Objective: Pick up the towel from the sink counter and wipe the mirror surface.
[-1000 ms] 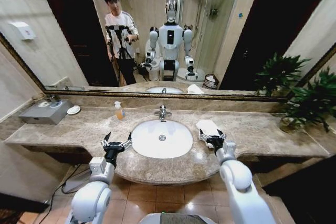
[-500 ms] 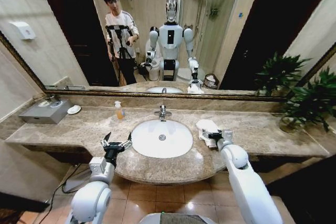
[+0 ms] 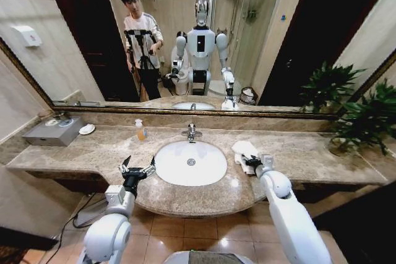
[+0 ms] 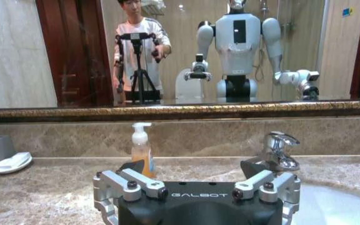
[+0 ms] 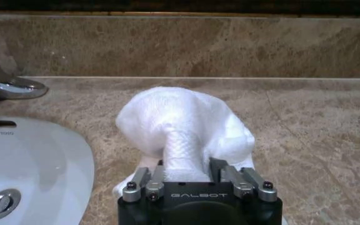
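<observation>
The white towel (image 3: 242, 149) lies bunched on the sink counter (image 3: 93, 153), just right of the basin. My right gripper (image 3: 250, 162) is down on its near side. In the right wrist view the fingers of this gripper (image 5: 185, 164) are closing on a raised fold of the towel (image 5: 183, 117). My left gripper (image 3: 137, 167) hovers open at the counter's front edge, left of the basin, with nothing between its fingers; the left wrist view shows it (image 4: 196, 180) too. The mirror (image 3: 278, 41) spans the wall behind the counter.
An oval white basin (image 3: 190, 163) and chrome faucet (image 3: 191, 132) sit mid-counter. Behind the left gripper are a soap bottle (image 3: 141, 130), a small white dish (image 3: 86, 129) and a grey box (image 3: 54, 132). A potted plant (image 3: 365, 122) stands at the far right.
My right gripper has moved forward over the towel, lowered onto it and is closing on a fold. The left arm has not moved.
</observation>
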You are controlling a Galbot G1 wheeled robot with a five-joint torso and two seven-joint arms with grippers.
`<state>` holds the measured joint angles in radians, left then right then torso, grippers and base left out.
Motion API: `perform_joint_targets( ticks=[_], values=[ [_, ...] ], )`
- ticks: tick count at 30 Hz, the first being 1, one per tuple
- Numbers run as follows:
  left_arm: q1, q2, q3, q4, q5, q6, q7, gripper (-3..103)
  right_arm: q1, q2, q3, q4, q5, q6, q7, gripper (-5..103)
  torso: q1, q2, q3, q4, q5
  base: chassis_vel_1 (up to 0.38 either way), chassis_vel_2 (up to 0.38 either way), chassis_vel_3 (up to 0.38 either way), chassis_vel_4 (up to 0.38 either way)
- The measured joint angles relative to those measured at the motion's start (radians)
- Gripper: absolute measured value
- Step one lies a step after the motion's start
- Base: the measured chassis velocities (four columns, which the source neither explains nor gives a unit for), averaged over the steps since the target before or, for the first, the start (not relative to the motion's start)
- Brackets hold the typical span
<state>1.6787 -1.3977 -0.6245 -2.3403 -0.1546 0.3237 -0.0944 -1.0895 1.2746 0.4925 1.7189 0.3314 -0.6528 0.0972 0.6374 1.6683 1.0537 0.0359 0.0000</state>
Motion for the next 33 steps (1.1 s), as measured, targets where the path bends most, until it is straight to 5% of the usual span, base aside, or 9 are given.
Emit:
perform_joint_targets(
  ticks=[9,17,27,33],
  values=[
    [0.000,0.000,0.000,0.000,0.000,0.000,0.000,100,-0.027,0.008,-0.001,0.043,0.002,0.093,0.012,11,0.000,0.000,0.000,0.0000,0.0000,0.000,0.000,0.000,0.000],
    [0.000,0.000,0.000,0.000,0.000,0.000,0.000,100,-0.110,0.045,0.010,0.187,-0.041,0.262,0.028,10,0.000,0.000,0.000,-0.0001,-0.0001,0.000,0.000,0.000,0.000],
    [0.000,0.000,0.000,0.000,0.000,0.000,0.000,100,-0.158,0.085,-0.007,0.280,-0.201,0.342,0.018,10,0.000,0.000,0.000,-0.0001,-0.0001,0.000,0.000,0.000,0.000],
    [0.000,0.000,0.000,0.000,0.000,0.000,0.000,100,-0.164,0.095,-0.019,0.295,-0.215,0.358,0.020,10,0.000,0.000,0.000,0.0000,0.0000,0.000,0.000,0.000,0.000]
  ],
)
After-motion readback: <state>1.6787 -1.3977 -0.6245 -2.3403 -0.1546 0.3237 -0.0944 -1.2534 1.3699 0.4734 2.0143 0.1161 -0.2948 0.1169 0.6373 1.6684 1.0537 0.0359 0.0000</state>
